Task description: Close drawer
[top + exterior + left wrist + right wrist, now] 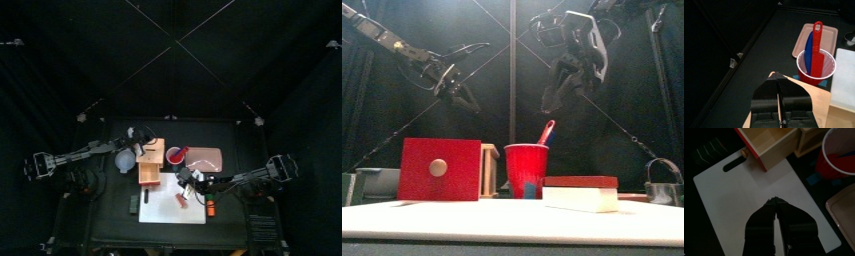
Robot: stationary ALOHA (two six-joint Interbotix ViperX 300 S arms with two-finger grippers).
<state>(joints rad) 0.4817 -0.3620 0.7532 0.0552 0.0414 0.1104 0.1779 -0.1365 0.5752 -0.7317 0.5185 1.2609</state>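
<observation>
Drawer point(767, 144) of light-tan wood with a red front sits pulled out of its box unit point(147, 163), just beside the red plastic cup point(815, 66). Right end effector point(773, 203) hangs pressed together above the flat white sheet point(751, 203); left end effector point(778, 79) likewise pressed together, over the unit.

Two black robot arms reach in from opposite sides, both held up in the air. The left arm comes from nine o'clock, bent at the elbow, its left gripper point(460, 92) angled downward toward the middle. In its wrist view the left gripper point(779, 81) shows its jaws pressed together. The right arm comes from three o'clock, its right gripper point(556, 95) hanging lower, pointing down. Its wrist view shows the right gripper point(773, 201) with jaws also closed to a point.
</observation>
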